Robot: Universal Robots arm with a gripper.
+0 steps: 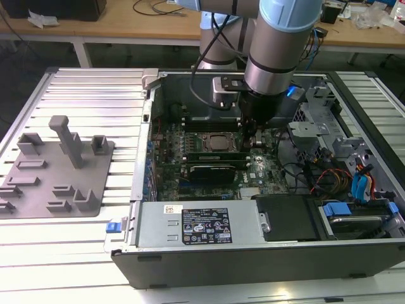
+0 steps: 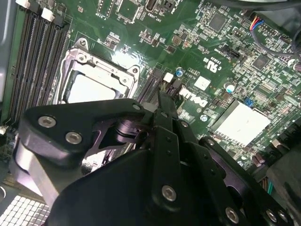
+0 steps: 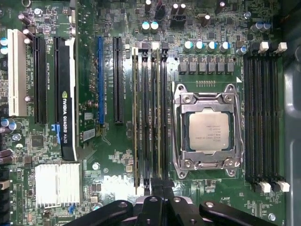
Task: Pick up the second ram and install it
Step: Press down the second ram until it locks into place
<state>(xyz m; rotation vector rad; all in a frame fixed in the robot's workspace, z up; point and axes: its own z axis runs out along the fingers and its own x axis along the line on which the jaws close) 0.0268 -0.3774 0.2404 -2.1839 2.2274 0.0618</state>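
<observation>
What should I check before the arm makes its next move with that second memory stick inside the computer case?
1. Hand over the memory slots beside the processor: ok, it sits at one end of the slots.
2. Second ram lined up with a slot: ok, it runs edge-on along the slots from the hand.
3. Second ram fully seated: cannot tell.
4. Hand holding the second ram: cannot tell.
5. Neighbouring stick clear of the hand: ok, it stands apart in its own slot.
6. Graphics card out of the way: ok, well to the side.
</observation>
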